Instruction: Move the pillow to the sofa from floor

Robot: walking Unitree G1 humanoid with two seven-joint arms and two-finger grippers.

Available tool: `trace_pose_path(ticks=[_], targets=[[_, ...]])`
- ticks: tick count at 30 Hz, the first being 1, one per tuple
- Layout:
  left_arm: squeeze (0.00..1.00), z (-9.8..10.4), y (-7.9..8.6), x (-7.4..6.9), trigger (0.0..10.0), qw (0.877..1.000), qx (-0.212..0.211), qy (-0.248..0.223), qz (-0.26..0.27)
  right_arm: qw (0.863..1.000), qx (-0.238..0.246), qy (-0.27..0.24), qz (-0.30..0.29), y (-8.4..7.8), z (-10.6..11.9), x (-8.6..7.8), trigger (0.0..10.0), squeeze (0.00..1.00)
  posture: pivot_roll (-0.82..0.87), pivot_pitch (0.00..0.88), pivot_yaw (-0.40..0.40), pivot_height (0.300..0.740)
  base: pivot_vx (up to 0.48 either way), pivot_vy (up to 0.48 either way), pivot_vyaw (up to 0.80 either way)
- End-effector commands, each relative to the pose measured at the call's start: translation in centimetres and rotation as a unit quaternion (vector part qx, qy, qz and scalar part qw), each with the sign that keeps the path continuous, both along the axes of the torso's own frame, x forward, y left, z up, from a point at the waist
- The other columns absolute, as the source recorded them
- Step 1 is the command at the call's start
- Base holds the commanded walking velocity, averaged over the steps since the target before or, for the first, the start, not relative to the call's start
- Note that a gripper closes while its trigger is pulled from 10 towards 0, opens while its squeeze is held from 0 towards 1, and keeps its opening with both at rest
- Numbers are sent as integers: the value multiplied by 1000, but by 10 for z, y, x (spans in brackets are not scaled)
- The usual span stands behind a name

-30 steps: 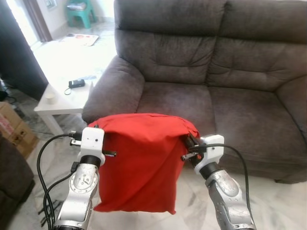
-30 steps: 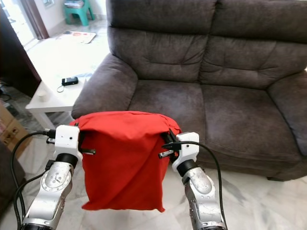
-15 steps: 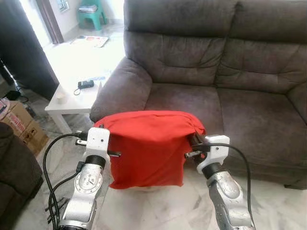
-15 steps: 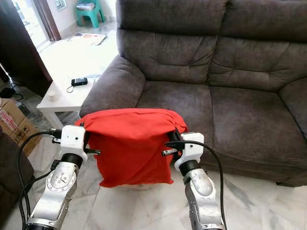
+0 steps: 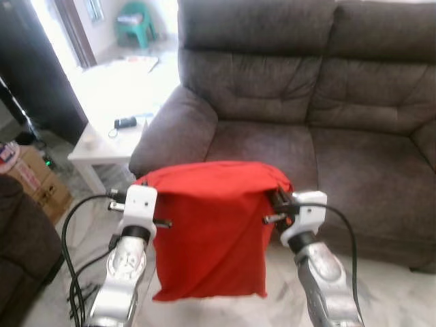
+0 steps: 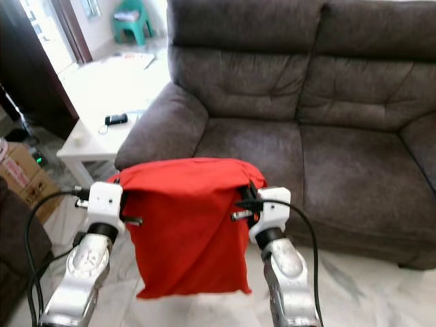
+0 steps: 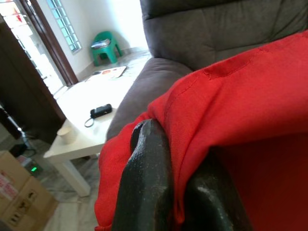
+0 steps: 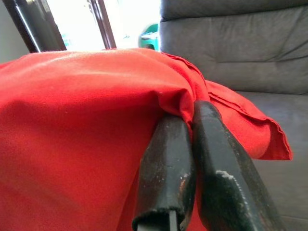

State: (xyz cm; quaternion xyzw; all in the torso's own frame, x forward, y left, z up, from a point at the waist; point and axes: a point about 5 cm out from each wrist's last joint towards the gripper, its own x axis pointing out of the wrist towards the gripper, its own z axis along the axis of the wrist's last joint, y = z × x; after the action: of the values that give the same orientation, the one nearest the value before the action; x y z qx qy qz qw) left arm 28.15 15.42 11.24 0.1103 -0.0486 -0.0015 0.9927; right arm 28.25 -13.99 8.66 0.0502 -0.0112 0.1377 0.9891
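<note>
A white counter (image 5: 102,146) stands beside the left arm of the dark grey sofa (image 5: 306,143), carrying a small black device (image 5: 125,122) and a pale cup (image 5: 88,136). On the marble floor (image 5: 402,293), a cardboard box (image 5: 37,184) sits near the counter.

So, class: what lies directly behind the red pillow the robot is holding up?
Behind the red pillow is the grey sofa: its left seat cushion and armrest show around it. The pillow covers the seat's front edge and the floor below.
</note>
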Motion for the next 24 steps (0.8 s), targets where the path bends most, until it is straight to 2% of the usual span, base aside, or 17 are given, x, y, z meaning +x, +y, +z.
trace_pose_path(ticks=[1,24], targets=[[0,13,5,1,10000,999,2,-38,13,999,9,-45,-5,-1,19,7,10000,0,92,0,-17,740,0,-270,0],[0,13,5,2,10000,999,1,-42,10,999,5,-50,-6,-4,23,15,10000,0,95,0,-35,740,0,-269,0]])
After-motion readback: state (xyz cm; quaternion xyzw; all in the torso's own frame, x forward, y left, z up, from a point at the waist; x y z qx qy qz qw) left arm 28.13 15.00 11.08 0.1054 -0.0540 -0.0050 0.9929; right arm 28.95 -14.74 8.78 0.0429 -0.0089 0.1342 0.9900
